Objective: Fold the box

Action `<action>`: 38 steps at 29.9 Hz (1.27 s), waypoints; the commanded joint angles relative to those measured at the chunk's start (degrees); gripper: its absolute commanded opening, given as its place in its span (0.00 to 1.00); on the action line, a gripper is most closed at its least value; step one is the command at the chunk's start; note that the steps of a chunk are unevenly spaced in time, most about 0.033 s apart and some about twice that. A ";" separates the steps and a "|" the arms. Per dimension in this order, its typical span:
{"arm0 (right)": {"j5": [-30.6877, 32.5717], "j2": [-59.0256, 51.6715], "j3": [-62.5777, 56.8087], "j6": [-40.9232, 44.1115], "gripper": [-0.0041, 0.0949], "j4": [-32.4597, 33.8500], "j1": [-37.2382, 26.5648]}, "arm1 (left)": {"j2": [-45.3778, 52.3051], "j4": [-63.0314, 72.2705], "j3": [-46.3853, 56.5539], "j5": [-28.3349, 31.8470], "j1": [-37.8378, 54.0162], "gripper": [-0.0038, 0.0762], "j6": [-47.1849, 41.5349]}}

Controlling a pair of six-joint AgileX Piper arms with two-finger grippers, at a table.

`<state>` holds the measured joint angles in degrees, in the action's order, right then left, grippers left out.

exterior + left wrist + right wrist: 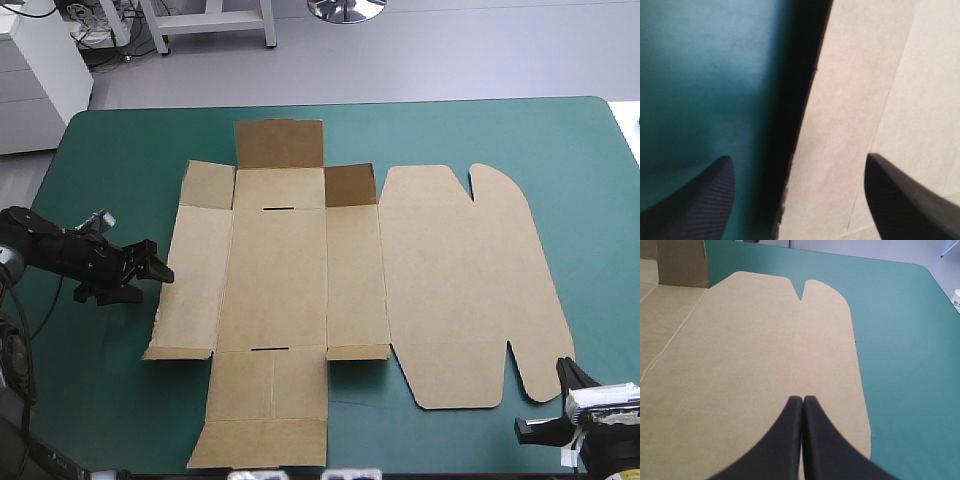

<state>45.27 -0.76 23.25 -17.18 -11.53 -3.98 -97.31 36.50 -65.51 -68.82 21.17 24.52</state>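
Observation:
The brown box [300, 270] lies as a cut sheet spread across the middle of the table, its rounded lid panel [460, 290] flat on the right. Two small flaps [280, 143] at the far side stand raised. My left gripper [160, 272] is open at the sheet's left edge. In the left wrist view its fingers [798, 157] straddle that edge [805, 125], one over the cover and one over the board [865, 100], with a dark shadow under the edge. My right gripper [563, 366] is shut and holds nothing. It sits over the lid's near right corner [802, 399] and points along the lid [740, 365].
The teal-green cover [110, 160] shows on all sides of the sheet, widest at the far right [900, 340]. The box's near flap [258, 442] reaches close to the table's front edge. A small white object [956, 297] sits at the table's right edge.

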 commanded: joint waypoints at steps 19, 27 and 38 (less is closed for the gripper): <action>-4.27 -1.69 1.54 -0.01 0.02 -0.22 -0.19 | -3.04 6.03 4.94 -5.44 -9.00 0.70 -1.44; -4.27 -1.69 1.54 -0.01 0.02 -0.22 -0.19 | -3.04 9.55 4.94 -5.44 -12.25 0.70 -1.44; -4.27 -1.69 1.54 -0.01 0.02 -0.22 -0.19 | -2.83 9.15 3.66 -5.44 -14.31 0.47 -1.44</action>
<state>45.27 -0.76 23.25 -17.18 -11.53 -3.98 -101.15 44.20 -61.00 -68.88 7.95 23.44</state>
